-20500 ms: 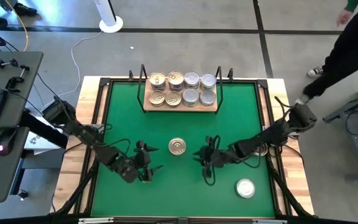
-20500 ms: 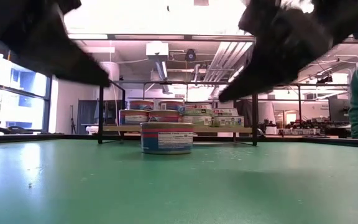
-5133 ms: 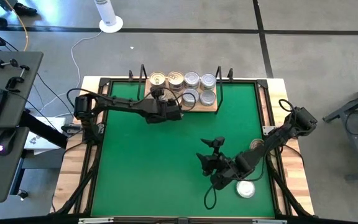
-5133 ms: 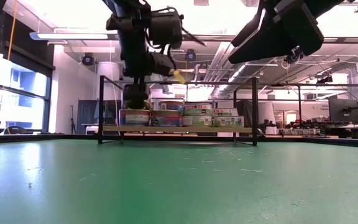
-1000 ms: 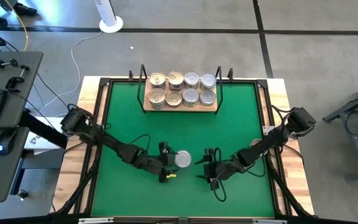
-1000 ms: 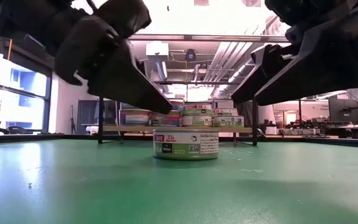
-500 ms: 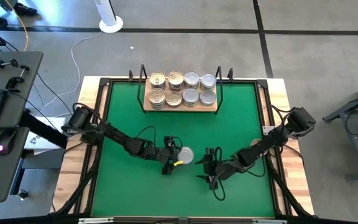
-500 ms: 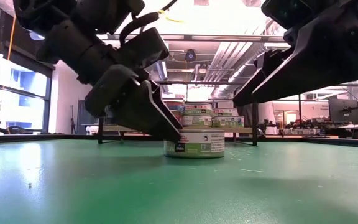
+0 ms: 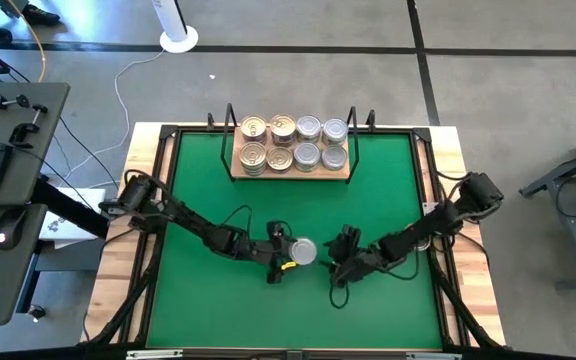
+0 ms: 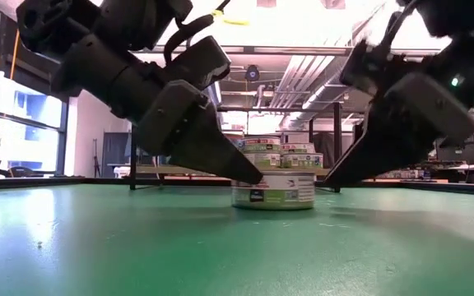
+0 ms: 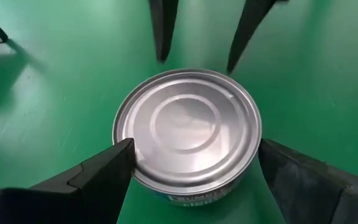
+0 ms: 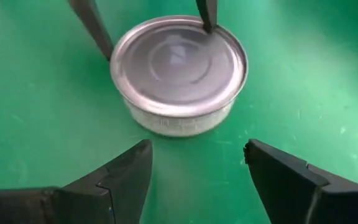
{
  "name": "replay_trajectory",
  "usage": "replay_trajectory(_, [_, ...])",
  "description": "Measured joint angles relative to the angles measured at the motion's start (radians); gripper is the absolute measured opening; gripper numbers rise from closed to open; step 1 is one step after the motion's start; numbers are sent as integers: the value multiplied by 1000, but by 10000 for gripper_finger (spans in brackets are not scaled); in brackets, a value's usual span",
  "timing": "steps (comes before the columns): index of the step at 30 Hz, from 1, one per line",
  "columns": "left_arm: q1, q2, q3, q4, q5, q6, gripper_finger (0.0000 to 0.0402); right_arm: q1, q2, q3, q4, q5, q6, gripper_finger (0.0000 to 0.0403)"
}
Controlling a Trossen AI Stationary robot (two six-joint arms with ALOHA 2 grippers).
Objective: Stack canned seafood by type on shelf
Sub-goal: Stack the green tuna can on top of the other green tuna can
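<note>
Now: silver-lidded can (image 9: 302, 251) on green mat (image 9: 208, 300), mid-table.
Left gripper (image 9: 286, 256) open, fingers flanking it; right gripper (image 9: 340, 254), open, has moved closer, just short. Shelf (image 9: 290, 170) has gained a gold-lidded can, stacked front left.

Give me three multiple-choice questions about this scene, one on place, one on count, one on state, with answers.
1. Where is the loose silver-lidded can?
A. on the shelf
B. on the green mat between both grippers
C. off the table

2. How many can tops show on the shelf from above?
A. four
B. six
C. eight

3. How is the left gripper?
A. open around the can
B. shut beside it
C. lifting it

Answers: B, it sits on the green mat between the left gripper and right gripper; C, two rows of four; A, its fingers flank the can, which rests on the mat.
</note>
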Motion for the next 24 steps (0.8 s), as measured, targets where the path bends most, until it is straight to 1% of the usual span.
replay_trajectory(3, [0, 41, 1, 51, -7, 3, 328, -32, 50, -13, 95, -39, -62, 256])
replay_trajectory(7, [0, 93, 0, 116, -9, 7, 327, -68, 121, -16, 215, -102, -188, 258])
replay_trajectory(11, [1, 104, -1, 140, 4, 18, 315, -96, 149, -18, 287, -144, -233, 281])
replay_trajectory(14, [4, 104, -1, 142, 28, 28, 297, -107, 151, -18, 304, -156, -268, 311])
replay_trajectory(18, [18, 104, -1, 149, 89, 32, 265, -126, 155, -18, 351, -176, -315, 347])
replay_trajectory(21, [23, 104, -2, 175, 120, 50, 241, -135, 158, -21, 395, -210, -394, 360])
replay_trajectory(24, [25, 107, -3, 198, 156, 77, 221, -149, 159, -30, 438, -248, -452, 362])
